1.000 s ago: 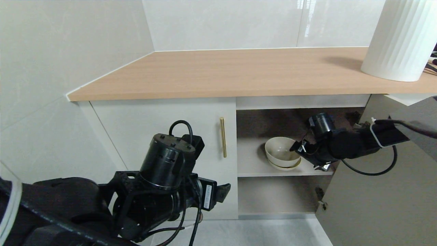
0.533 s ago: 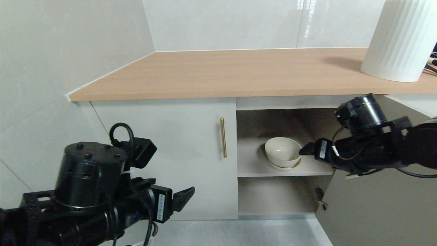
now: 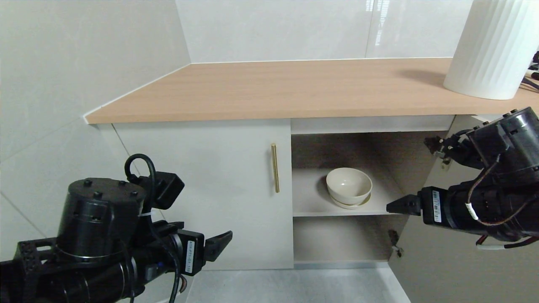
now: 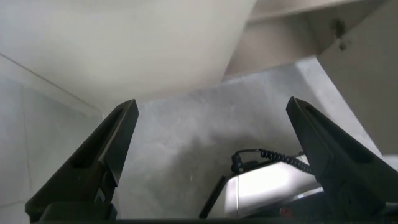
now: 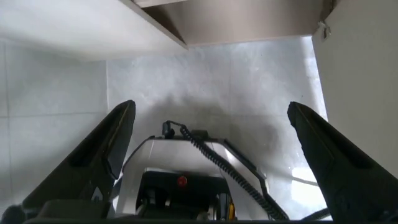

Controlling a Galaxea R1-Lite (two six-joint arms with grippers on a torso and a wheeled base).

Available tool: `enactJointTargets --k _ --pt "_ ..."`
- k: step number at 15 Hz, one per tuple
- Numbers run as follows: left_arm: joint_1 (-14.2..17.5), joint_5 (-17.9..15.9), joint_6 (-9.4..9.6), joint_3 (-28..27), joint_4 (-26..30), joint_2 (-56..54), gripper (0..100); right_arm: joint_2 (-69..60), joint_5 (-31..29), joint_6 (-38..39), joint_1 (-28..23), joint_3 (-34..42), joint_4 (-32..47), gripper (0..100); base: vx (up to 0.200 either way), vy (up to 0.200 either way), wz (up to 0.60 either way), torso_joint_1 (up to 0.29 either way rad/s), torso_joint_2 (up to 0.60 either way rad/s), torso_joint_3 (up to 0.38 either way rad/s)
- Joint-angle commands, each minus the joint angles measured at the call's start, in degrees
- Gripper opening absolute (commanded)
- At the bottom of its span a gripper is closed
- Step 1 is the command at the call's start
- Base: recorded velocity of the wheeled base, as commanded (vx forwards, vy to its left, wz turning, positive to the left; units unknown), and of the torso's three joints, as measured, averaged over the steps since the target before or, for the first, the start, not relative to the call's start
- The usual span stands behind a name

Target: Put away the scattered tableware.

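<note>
A cream bowl [image 3: 349,184] sits on a matching plate [image 3: 349,204] on the middle shelf [image 3: 311,198] of the open cabinet. My right gripper [image 3: 398,206] hangs open in front of the cabinet, to the right of the bowl and apart from it, with nothing between its fingers [image 5: 109,155]. My left gripper [image 3: 219,244] is low at the left, before the shut cabinet door [image 3: 202,189]; its fingers [image 4: 102,158] stand wide open and empty over the grey floor.
The right cabinet door [image 3: 446,252] is swung open beside my right arm. A gold handle [image 3: 274,168] runs down the shut door. A white ribbed vase [image 3: 494,46] stands on the wooden countertop [image 3: 273,88]. The lower shelf [image 3: 337,244] is bare.
My right gripper has drawn back out of the cabinet, away from the bowl, up and to the right. My left arm has swung left. The bowl stays on the plate.
</note>
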Motion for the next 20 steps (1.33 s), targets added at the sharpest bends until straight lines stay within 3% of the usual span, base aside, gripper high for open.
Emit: enactJointTargets --k 1,8,11,15,20 --pt "-0.5 0.1 -0.05 -0.2 0.0 0.7 100 -0.5 0.0 0.0 0.2 0.1 0.0 100 -0.2 0.0 0.0 0.012 0.01 0.002" --pt "-0.5 0.1 -0.05 0.1 0.0 0.7 100 -1.9 -0.4 -2.2 0.3 1.4 0.4 100 -0.2 0.0 0.0 0.0 0.0 0.003" --pt "-0.5 0.1 -0.05 0.1 0.0 0.6 100 -1.5 -0.5 -6.6 1.5 1.0 10.1 100 -0.2 0.0 0.0 0.001 0.0 0.007" --pt "-0.5 0.1 -0.05 0.1 0.0 0.7 100 -0.9 -0.6 -6.9 3.8 1.3 11.6 100 -0.2 0.0 0.0 0.001 0.0 0.002" --pt "-0.5 0.1 0.03 0.2 0.1 0.8 100 -1.3 -1.2 -10.1 3.9 2.5 13.5 100 0.0 0.0 0.0 0.0 0.0 0.0"
